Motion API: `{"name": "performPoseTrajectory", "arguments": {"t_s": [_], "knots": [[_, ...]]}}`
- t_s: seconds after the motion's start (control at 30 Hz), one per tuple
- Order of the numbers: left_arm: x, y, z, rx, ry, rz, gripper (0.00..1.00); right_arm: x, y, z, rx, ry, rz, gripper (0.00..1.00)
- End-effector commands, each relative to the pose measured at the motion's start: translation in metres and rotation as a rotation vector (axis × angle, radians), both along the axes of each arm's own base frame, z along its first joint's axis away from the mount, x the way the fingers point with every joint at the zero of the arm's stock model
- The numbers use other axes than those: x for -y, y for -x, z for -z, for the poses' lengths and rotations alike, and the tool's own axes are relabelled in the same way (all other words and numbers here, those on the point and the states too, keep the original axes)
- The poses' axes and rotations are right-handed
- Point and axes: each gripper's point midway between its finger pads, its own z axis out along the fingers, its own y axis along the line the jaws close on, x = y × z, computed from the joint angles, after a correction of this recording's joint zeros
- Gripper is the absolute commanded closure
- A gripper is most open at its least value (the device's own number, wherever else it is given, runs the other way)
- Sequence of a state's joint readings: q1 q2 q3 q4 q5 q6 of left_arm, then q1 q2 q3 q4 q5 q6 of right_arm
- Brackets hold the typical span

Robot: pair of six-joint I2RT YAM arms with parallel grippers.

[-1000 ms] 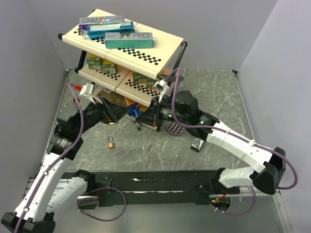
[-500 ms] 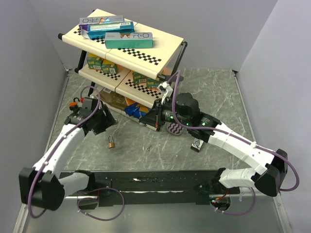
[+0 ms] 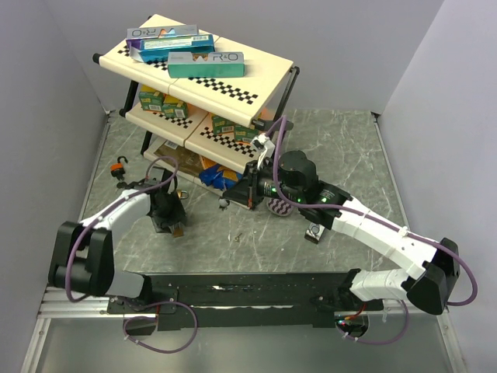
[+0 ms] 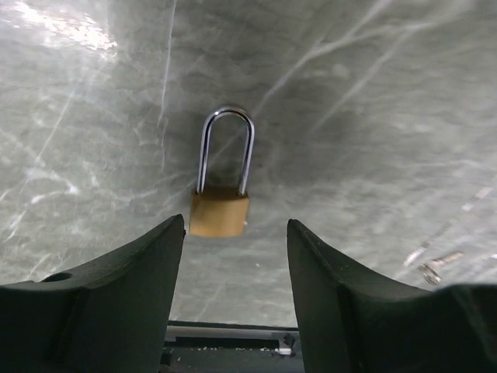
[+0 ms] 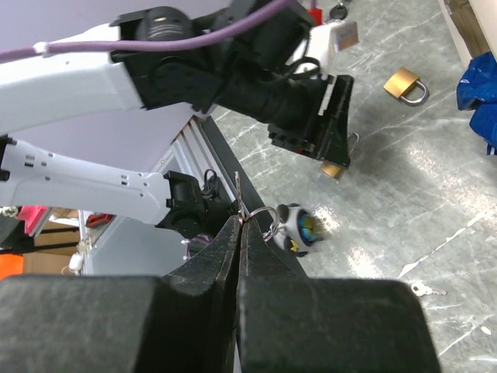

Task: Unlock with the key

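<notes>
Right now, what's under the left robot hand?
A brass padlock lies flat on the grey table, between the open fingers of the left gripper. From above, the gripper hides most of it.

Lit brightly and evenly from above. Glares white on the surface [image 4: 54, 27], far left, left wrist view. Goes soft on the left claw's fingers [image 4: 116, 287] up close.

L arm [image 3: 116, 214] bent sharply at elbow, forearm running rt over the desk [image 3: 349, 155], wrist tipped down. L gripper [image 4: 235, 233] faced the desk, fingers apart, touching nothing. R arm [image 3: 373, 233] stretched from near-rt corner toward centre. R gripper [image 5: 238, 225] fingers pressed tight, pinching a key ring [image 5: 265, 218] at tips.
</notes>
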State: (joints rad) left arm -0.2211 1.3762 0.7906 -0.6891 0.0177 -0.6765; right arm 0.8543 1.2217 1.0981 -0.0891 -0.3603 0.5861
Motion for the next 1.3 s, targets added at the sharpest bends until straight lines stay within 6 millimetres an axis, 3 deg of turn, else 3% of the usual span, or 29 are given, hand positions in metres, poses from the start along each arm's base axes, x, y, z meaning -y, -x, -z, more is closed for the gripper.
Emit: {"name": "performPoseTrajectory", "arguments": {"t_s": [0.0, 0.23, 0.4, 0.63, 0.7, 0.77, 0.8, 0.9, 1.07, 1.27], "knots": [[0.001, -0.006, 0.015, -0.025, -0.007, 0.022, 0.41, 0.001, 0.002, -0.024, 0.057, -0.065, -0.01, 1.0], [-0.003, 0.0, 0.028, -0.058, -0.026, 0.011, 0.43, 0.0, 0.002, -0.022, 0.047, -0.066, -0.01, 1.0], [-0.004, 0.004, 0.033, -0.078, -0.03, 0.01, 0.57, -0.001, 0.003, -0.021, 0.036, -0.069, -0.016, 1.0], [-0.002, 0.009, 0.037, -0.096, -0.02, 0.018, 0.65, 0.002, 0.003, -0.016, 0.027, -0.061, -0.003, 1.0], [0.002, 0.009, 0.038, -0.103, 0.003, 0.035, 0.87, 0.002, 0.002, -0.012, 0.022, -0.049, 0.001, 1.0], [0.005, 0.007, 0.033, -0.097, 0.019, 0.042, 0.99, 0.001, 0.002, -0.007, 0.031, -0.025, -0.005, 1.0], [0.007, 0.005, 0.029, -0.085, 0.029, 0.043, 0.99, 0.001, 0.002, -0.003, 0.031, -0.009, -0.007, 1.0], [0.015, -0.01, -0.002, 0.0, 0.071, 0.03, 0.99, -0.005, 0.007, 0.015, 0.026, 0.058, -0.04, 1.0], [0.03, -0.04, -0.082, 0.215, 0.187, -0.034, 0.99, -0.03, 0.022, 0.027, 0.012, 0.117, -0.148, 1.0], [0.047, -0.046, -0.16, 0.399, 0.358, -0.095, 0.99, -0.053, 0.024, 0.03, -0.019, 0.145, -0.226, 1.0]]}}
